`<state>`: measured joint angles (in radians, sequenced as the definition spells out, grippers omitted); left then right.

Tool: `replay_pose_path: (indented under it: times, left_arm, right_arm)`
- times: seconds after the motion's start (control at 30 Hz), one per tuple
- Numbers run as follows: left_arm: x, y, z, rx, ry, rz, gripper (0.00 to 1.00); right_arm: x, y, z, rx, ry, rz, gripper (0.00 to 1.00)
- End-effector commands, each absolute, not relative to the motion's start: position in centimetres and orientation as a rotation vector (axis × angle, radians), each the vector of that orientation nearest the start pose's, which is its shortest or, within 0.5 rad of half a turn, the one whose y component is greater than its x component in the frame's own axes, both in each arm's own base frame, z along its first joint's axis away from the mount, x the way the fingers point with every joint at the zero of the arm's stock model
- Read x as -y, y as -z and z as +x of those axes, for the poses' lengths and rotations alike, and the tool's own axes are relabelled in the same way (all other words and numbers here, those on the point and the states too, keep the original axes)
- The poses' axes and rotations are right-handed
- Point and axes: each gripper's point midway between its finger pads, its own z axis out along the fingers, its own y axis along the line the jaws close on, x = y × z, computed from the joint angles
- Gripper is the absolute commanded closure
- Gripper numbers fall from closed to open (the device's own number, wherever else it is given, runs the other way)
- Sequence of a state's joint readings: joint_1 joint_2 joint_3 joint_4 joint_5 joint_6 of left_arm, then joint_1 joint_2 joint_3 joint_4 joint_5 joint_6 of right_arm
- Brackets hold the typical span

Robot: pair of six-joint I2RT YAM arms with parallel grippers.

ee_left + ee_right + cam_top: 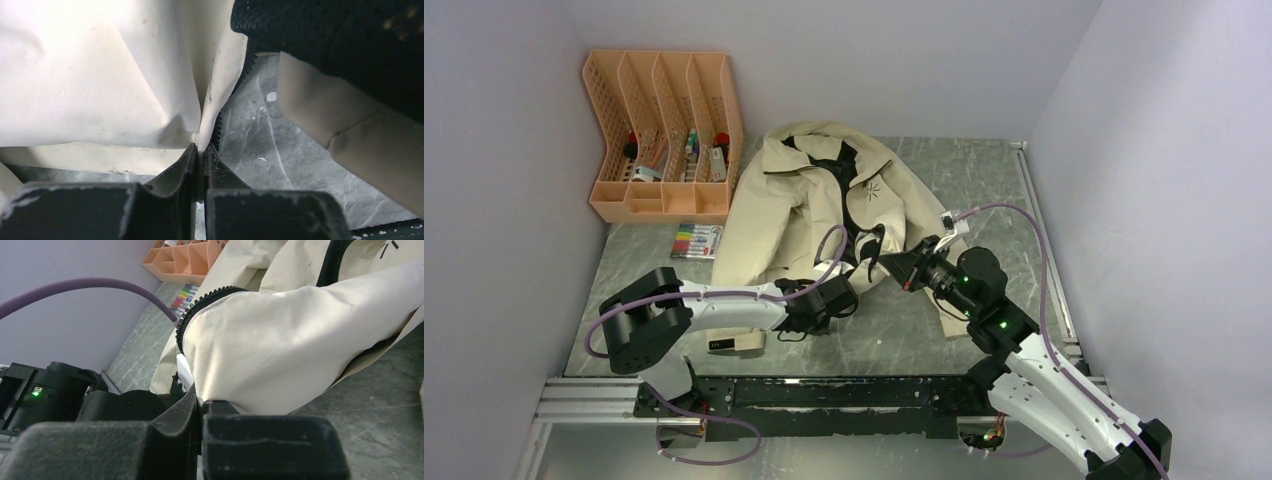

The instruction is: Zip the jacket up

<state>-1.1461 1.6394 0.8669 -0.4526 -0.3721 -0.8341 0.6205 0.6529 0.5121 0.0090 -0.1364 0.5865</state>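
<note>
The cream jacket [809, 195] lies open on the grey marble table, dark lining and starburst logo [873, 190] showing. My left gripper [852, 290] is shut on the jacket's left front edge at the hem; the left wrist view shows the fabric and dark zipper teeth [220, 125] pinched between the jaws [202, 150]. My right gripper [886, 266] is shut on the right front panel near its bottom, lifting it; the right wrist view shows cream fabric [290, 350] bulging above the jaws [201, 407], with zipper teeth [200, 305] along its edge.
An orange file organizer [666, 135] with small items stands at the back left. A pack of coloured markers [696, 240] lies before it. The cuff of a jacket sleeve lies near the left arm. Walls close in on three sides.
</note>
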Motion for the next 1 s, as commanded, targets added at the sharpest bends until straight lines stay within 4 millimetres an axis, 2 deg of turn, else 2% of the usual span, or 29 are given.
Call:
replay_pose_path:
  times: [0.0,0.23,0.4,0.53,0.63,0.77,0.9,0.97]
  left_arm:
    - [24.3,4.1,12.5,-2.801,-0.011,0.396,0.92]
    - [24.2,1.1,14.5,-2.731,0.088,0.333,0.92]
    - [23.8,-2.1,17.4,-2.638,0.214,0.213,0.92]
    - [23.4,-5.0,19.8,-2.556,0.394,0.106,0.92]
    - [23.3,-8.0,21.8,-2.447,0.542,0.05,0.92]
    - [22.9,-11.8,24.5,-2.334,0.655,0.011,0.92]
    - [23.3,-16.5,26.9,-2.192,0.822,-0.008,0.92]
    - [23.7,-19.0,27.4,-2.112,0.903,0.006,0.92]
  right_arm:
    - [-20.8,-24.2,22.1,-1.772,-0.978,-0.123,1.0]
    - [-20.5,-24.3,22.4,-1.783,-0.943,-0.119,1.0]
    - [-20.3,-24.9,23.0,-1.779,-0.898,-0.135,1.0]
    - [-20.1,-25.4,23.6,-1.773,-0.86,-0.152,1.0]
    - [-19.7,-26.3,24.2,-1.751,-0.815,-0.158,1.0]
    - [-19.6,-28.0,24.4,-1.711,-0.8,-0.185,1.0]
    - [-20.8,-29.5,23.8,-1.648,-0.883,-0.24,1.0]
    - [-21.7,-29.4,23.4,-1.648,-0.938,-0.266,1.0]
